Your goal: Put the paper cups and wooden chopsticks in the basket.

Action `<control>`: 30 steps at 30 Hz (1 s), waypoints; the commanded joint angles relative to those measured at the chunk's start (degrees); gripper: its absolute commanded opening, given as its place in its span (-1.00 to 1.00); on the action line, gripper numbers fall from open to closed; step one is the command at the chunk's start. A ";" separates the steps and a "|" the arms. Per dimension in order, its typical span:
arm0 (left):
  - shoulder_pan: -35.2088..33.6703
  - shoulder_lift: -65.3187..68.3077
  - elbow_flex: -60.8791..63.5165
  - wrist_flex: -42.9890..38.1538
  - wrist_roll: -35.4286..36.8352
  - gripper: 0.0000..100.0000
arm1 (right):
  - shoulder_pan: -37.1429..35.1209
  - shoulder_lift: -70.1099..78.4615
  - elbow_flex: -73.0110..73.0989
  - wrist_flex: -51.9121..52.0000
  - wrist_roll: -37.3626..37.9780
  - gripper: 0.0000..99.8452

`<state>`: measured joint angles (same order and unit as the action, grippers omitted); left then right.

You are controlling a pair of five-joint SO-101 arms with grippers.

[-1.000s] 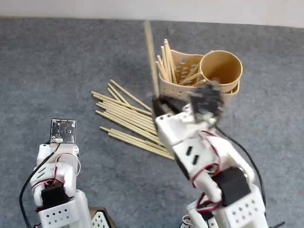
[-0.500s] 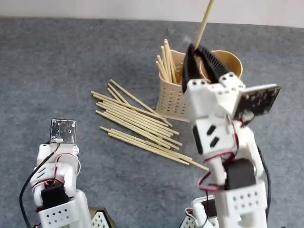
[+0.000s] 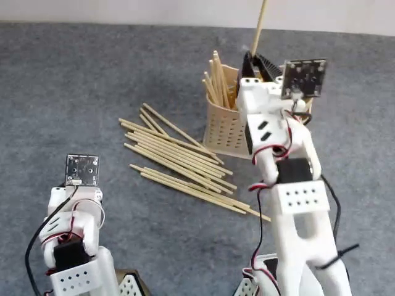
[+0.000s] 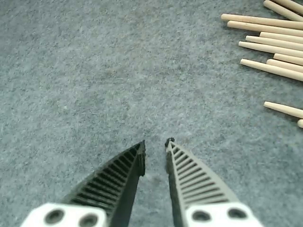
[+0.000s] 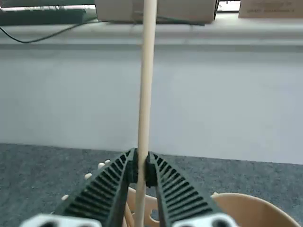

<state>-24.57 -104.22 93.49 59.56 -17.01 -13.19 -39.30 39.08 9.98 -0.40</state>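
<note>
The right gripper [image 5: 141, 163] clamped a pale wooden chopstick [image 5: 147, 71] upright, long axis near vertical, over the beige perforated plastic basket [image 3: 223, 126] by the grey table's [image 3: 74, 80] far edge.

Open mat on the left; the middle and the basket's mouth are crowded.

The grey mat [image 3: 68, 86] lies bare across the far left and under the left gripper [image 4: 155, 144], whose fingers stand slightly apart, with the nearest loose chopsticks [image 3: 179, 161] off to its right. That pile fans across the middle and its right ends run up to the basket [image 3: 222, 129], barring a low pass there. Standing chopsticks [image 3: 216, 77] crowd the left part of the basket's mouth. The right gripper [image 3: 255, 61], clamped on an upright chopstick [image 3: 261, 24], covers the right part with its arm, above a paper cup [image 5: 246, 208].
</note>
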 commanded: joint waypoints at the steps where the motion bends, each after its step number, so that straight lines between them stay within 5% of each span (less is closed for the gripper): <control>1: 0.57 -0.57 -0.66 -1.14 -0.44 -0.82 | 0.57 1.19 -0.04 -4.97 0.00 -0.98; 8: 0.57 -0.57 -0.66 -1.14 -0.44 -0.82 | 0.40 1.45 1.80 -4.97 -0.09 -0.74; 15: 0.57 -0.57 -0.66 -1.14 -0.44 -0.82 | -0.31 -3.03 2.42 -4.44 0.00 -0.77; 30: 0.57 -0.57 -0.66 -1.14 -0.44 -0.82 | -15.96 -17.45 3.56 25.71 0.18 -0.77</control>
<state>-24.57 -104.22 93.49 59.56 -17.01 -25.85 -54.95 43.47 31.08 -0.40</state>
